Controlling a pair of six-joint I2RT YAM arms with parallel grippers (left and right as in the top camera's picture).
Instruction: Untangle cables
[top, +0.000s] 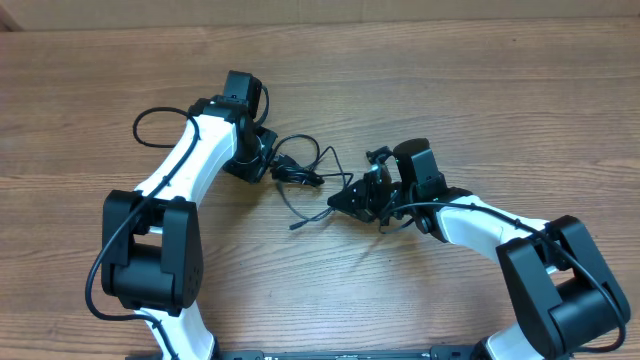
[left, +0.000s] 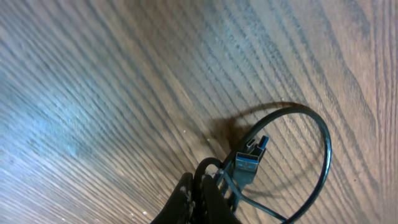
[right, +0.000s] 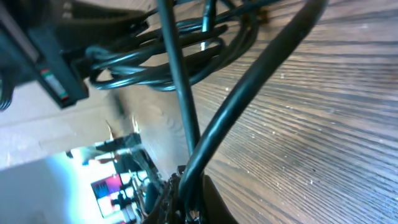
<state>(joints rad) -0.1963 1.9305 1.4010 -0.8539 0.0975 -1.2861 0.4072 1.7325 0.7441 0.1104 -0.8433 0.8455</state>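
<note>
Your left fingers (left: 181, 204) are pinched together on one of the thin black cables (left: 325, 152), low in the left wrist view. A silver-and-blue USB plug (left: 247, 163) sits just past their tips. From there the strand swings out in a wide loop that rests on the wood-grain tabletop (left: 93, 93) and throws a dark shadow.

Your right fingers (right: 214, 205) are likewise clamped on cable. In the right wrist view, two black strands rise from between them. One is thin and nearly straight (right: 177, 93), and the other looks thicker and slants up to the right (right: 261, 81). Beyond them hangs a coiled bundle (right: 161, 65) of several turns, close to dark hardware at the upper left that is too blurred to make out.

From overhead, the knotted cluster lies on the tabletop between your two arms, just beside the left fingers. A small loop stands above it. One strand trails down and to the left from the right fingers to a loose end, and another runs across to the right fingers. The left arm (top: 190, 160) reaches in from the lower left and carries its own thicker black lead (top: 150, 122). The right arm (top: 480, 225) comes in from the lower right.
</note>
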